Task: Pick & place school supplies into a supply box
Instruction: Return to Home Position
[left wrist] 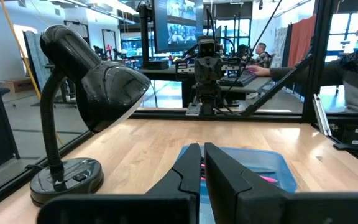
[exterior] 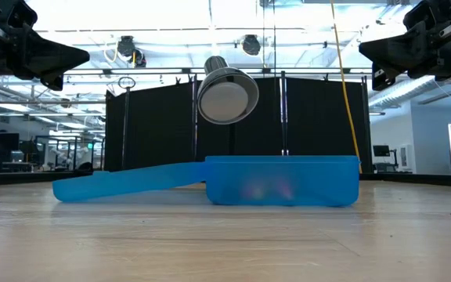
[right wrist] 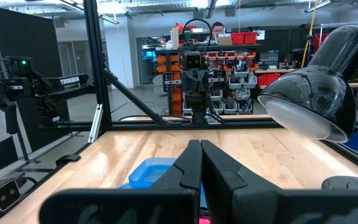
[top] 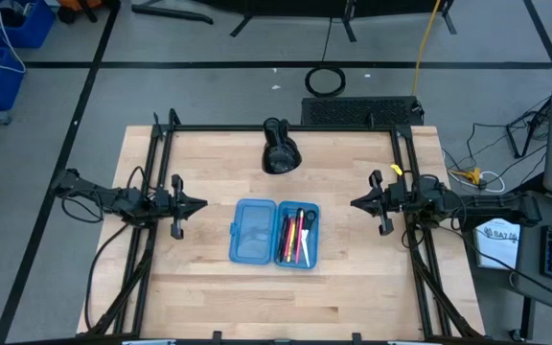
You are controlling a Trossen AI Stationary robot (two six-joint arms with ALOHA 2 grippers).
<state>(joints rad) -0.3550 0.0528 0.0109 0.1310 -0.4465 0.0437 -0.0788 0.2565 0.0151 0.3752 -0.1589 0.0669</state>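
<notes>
Left arm (top: 113, 196): level, in from frame left.
Left gripper (top: 199, 203): left of centre, fingers pressed together.
Right arm (top: 468, 204): level, in from frame right.
Right gripper (top: 356, 203): right of centre, fingers together too.

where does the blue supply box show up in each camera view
high view: supply box lies open at the table's middle.
low view: supply box sits mid-picture, its shallow half toward the picture's left.
left wrist view: supply box lies just beyond the left gripper.
right wrist view: supply box lies just beyond the right gripper.
shared landmark: the black desk lamp shows in all four.
</notes>
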